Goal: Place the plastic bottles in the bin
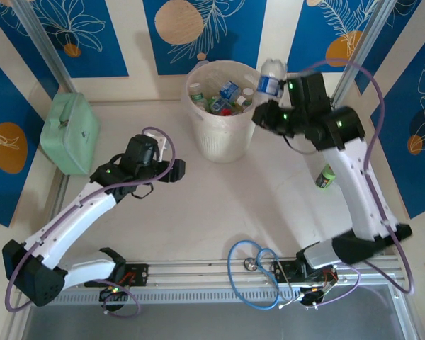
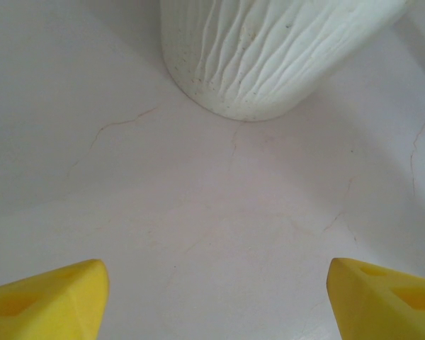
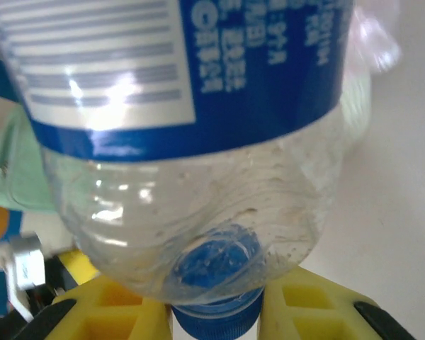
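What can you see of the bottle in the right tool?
The bottle is clear plastic with a blue label carrying white print and a barcode, and it has a blue cap. It looks empty. The right tool is shut on its cap end, holding it raised at the right rim of the bin.

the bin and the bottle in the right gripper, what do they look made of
Bin: probably moulded plastic, matte off-white, wavy ribbed wall with fine speckles. Bottle: thin clear plastic, glossy highlights and see-through body; blue label looks like printed film.
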Robot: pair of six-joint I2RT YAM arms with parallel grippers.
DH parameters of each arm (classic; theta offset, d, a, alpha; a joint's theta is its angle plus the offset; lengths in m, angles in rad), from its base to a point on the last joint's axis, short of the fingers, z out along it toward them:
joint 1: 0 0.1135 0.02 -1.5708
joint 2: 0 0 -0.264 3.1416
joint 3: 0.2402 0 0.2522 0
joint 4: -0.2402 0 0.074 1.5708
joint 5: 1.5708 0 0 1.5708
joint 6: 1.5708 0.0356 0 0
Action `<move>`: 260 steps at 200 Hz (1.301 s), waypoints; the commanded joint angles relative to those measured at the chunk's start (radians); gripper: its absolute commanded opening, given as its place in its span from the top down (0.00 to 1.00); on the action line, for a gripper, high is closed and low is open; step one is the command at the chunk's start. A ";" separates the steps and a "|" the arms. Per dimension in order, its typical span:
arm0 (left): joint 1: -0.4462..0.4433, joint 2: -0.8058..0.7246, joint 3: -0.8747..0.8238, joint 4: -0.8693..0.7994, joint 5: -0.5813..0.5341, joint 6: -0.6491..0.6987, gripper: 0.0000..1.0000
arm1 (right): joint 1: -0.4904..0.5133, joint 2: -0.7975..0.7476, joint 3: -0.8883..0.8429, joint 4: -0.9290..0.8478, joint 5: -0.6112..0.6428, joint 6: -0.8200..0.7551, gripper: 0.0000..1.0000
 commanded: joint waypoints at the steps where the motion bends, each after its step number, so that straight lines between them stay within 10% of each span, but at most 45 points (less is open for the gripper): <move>1: 0.013 -0.026 0.018 -0.024 -0.030 -0.008 0.20 | -0.025 0.158 0.181 -0.038 -0.068 -0.051 0.81; 86: 0.025 -0.031 -0.007 -0.027 -0.030 -0.009 0.20 | -0.076 0.514 0.528 -0.145 -0.084 0.007 0.73; 139: 0.033 -0.028 -0.019 -0.016 -0.019 -0.012 0.20 | -0.074 0.466 0.431 -0.115 -0.080 0.026 0.44; 260: 0.045 -0.040 0.022 -0.018 -0.048 0.004 0.20 | -0.015 0.123 0.202 -0.029 0.096 -0.028 0.39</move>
